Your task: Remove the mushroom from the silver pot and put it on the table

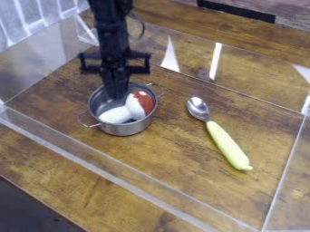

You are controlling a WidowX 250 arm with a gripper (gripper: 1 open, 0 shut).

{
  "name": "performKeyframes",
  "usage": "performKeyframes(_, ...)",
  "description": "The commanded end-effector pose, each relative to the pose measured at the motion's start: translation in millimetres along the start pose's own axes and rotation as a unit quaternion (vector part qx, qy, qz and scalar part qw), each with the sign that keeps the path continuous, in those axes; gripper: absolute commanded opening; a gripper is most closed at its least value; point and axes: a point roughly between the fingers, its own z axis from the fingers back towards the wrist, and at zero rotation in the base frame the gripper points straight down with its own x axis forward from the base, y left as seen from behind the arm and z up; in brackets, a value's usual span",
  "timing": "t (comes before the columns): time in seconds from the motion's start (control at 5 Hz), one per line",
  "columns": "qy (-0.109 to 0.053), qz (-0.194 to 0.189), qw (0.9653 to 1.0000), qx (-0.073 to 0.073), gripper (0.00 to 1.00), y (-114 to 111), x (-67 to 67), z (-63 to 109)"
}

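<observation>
Tool (116,94): blurred; fingers read as together, tips down at the silver pot (120,130), toward its far-left part as the camera sees it. No grip on the mushroom (143,99) can be made out; contact with it cannot be told.

Position: mushroom inside the pot, red cap by the right-hand wall in the camera view, white part running toward the lower left. From the fingertips, the cap lies to the camera's right and the pale end on the camera's near side. Long axis therefore slants across the pot, upper right to lower left; exact tilt not readable. Whether all the white belongs to the stem is uncertain.

Judgement: removal not achieved. Next move seems to call for the fingers to part and shift toward the camera and to its right, then close across the stem rather than along it. Risk: a fingertip catching the rim and dragging the pot.

Arms: one, so no choice of nearer side.

Count: 1 tool; 1 pot, with 2 loop handles; 1 mushroom, as far as can be told; 1 yellow-handled spoon (226,144), lying on the camera's right; 1 desk (176,177) under them.
</observation>
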Motion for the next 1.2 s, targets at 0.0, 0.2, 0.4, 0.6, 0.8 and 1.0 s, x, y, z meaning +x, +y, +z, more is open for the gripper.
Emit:
performKeyframes(0.0, -0.07, 0.015, 0.997, -0.029, 0.0, 10, 10.1, 70.0)
performKeyframes(0.2, -0.079, 0.01, 0.9957, -0.046, 0.0, 13, 6.5, 96.0)
performKeyframes(0.4, -0.082, 0.0, 0.995, -0.057, 0.0, 12, -2.2, 102.4)
performKeyframes(0.6, -0.08, -0.012, 0.995, -0.058, 0.0, 15, -18.7, 91.9)
performKeyframes(0.8, -0.078, -0.024, 0.9948, -0.061, 0.0, 15, -33.0, 89.1)
performKeyframes(1.0, -0.078, -0.022, 0.9947, -0.063, 0.0, 3, -43.4, 85.2)
